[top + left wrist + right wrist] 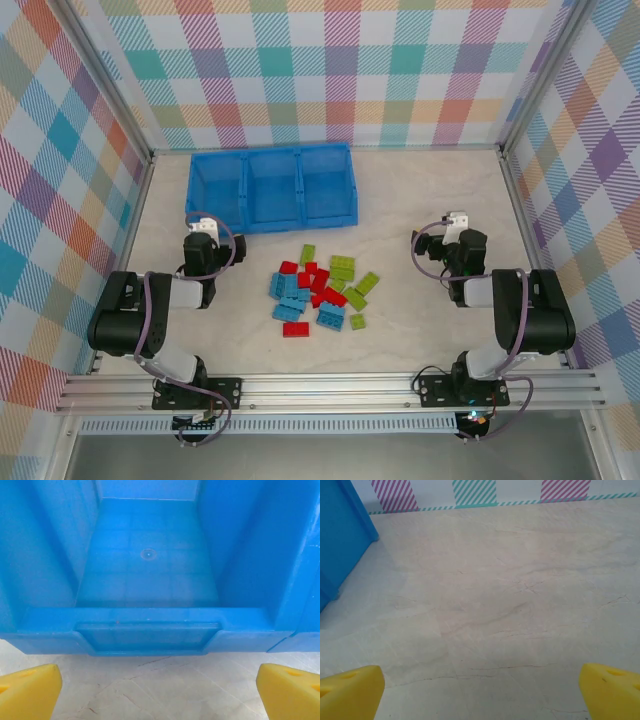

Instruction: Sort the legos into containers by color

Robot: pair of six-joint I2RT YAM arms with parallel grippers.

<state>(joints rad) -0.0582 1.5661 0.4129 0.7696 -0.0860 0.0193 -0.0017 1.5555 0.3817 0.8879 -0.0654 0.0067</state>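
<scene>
We see the legos [318, 292] lying in a loose heap on the pale marbled table [420, 190], between the two arms and a little nearer than the blue tray [268, 150]. The light blue bricks [290, 300] gather mostly on the heap's left, the red bricks [312, 280] run through its middle, and the lime green bricks [345, 270] lie on its right and far side. One red one lies alone at the near edge. The tray stands at the far side of the table, left of centre, its three compartments side by side. The left gripper [159, 692] faces the near wall of the left compartment [147, 575] from just in front of it, low over the table, and its yellow pads [27, 692] stand wide apart, holding nothing. The right gripper [480, 692] sits well to the right of the heap, pointing across bare table, with the tray's corner at the left of its view; its pads [610, 690] are likewise spread wide, gripping nothing
</scene>
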